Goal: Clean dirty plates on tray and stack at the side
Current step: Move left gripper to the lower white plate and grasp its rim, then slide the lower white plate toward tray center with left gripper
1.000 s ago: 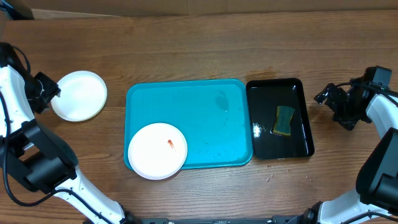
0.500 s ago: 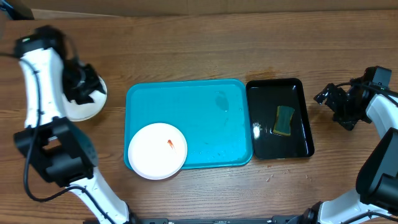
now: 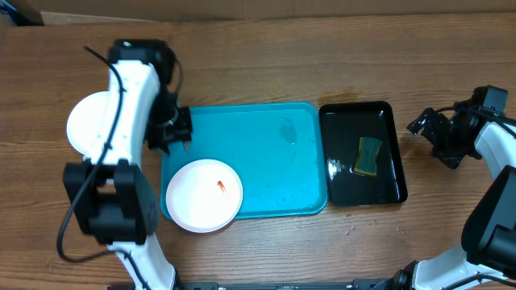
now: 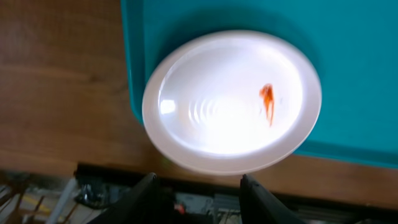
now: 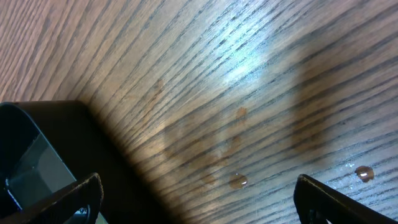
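A white plate (image 3: 204, 195) with an orange-red smear lies at the front left corner of the turquoise tray (image 3: 274, 137); it fills the left wrist view (image 4: 231, 99). My left gripper (image 3: 169, 135) hovers open and empty over the tray's left edge, above the plate (image 4: 199, 183). At the far left a white plate rests on the table, partly hidden by my left arm. My right gripper (image 3: 425, 129) is open and empty over bare wood right of the black tray (image 5: 199, 193).
A black tray (image 3: 363, 153) with a green-yellow sponge (image 3: 369, 155) stands right of the turquoise tray; its corner shows in the right wrist view (image 5: 31, 149). Water drops (image 5: 238, 182) lie on the wood. A cardboard edge runs along the back.
My left arm swung right from the plate at the far left to the turquoise tray's left edge, above the smeared plate. The right arm has not moved.
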